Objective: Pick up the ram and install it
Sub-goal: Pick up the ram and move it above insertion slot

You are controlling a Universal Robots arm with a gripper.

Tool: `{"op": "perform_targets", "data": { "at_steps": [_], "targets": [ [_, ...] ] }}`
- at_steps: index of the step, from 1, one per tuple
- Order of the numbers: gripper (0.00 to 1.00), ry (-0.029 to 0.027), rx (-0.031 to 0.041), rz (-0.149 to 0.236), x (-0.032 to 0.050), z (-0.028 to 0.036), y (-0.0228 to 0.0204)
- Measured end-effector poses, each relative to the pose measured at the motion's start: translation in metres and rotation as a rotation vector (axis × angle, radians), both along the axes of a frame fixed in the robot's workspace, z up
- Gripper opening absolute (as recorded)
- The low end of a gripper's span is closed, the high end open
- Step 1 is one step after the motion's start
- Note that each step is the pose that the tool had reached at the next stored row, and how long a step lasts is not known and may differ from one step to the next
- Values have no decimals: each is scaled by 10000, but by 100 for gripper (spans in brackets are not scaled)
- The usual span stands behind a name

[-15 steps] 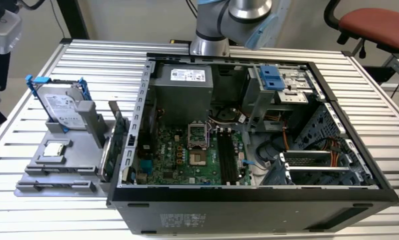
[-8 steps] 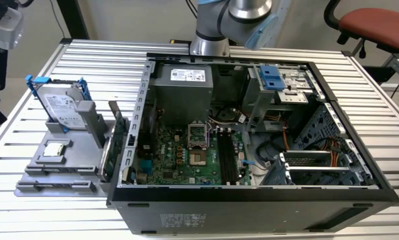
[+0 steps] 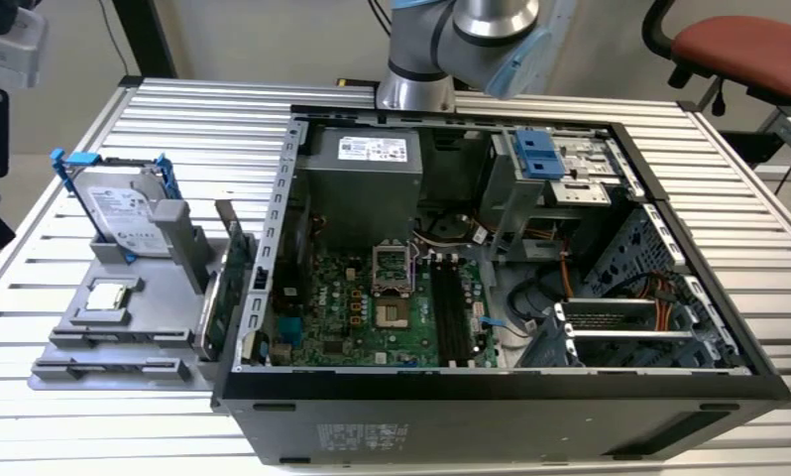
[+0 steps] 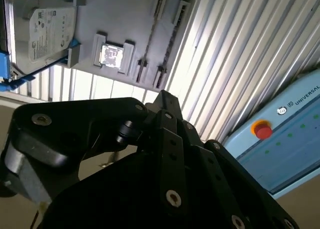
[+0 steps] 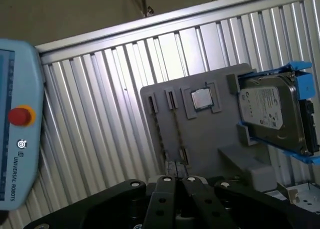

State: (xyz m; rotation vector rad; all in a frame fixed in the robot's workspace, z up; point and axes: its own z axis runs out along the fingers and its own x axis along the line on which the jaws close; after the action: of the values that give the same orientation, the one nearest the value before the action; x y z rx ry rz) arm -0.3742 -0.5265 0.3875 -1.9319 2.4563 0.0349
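Note:
The ram [image 3: 105, 369] stands on edge in the front slot of a grey holder tray [image 3: 145, 297], on the exterior view's left beside the open computer case [image 3: 502, 288]. In both wrist views it is a thin dark line [image 5: 160, 134] [image 4: 171, 44]. The motherboard [image 3: 369, 307] lies in the case, with long black memory slots [image 3: 455, 312]. My gripper [image 5: 175, 180] [image 4: 162, 96] hangs well above the tray with its black fingers together and nothing between them. The arm's base [image 3: 422, 59] rises behind the case.
The tray also carries a hard drive in a blue frame [image 3: 125, 208] and a square processor [image 3: 107, 296]. A green expansion card [image 3: 224, 283] stands upright against the case. A blue teach pendant [image 5: 15, 139] lies on the slatted table [image 3: 210, 129]. A red chair [image 3: 752, 45] stands behind.

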Motion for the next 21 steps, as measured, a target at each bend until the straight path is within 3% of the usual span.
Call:
{"op": "perform_targets", "data": {
  "at_steps": [14, 21],
  "targets": [
    [0, -51, 1, 2093, 0, -17, 0],
    [0, -54, 1, 2347, 0, -22, 0]
  ]
}}
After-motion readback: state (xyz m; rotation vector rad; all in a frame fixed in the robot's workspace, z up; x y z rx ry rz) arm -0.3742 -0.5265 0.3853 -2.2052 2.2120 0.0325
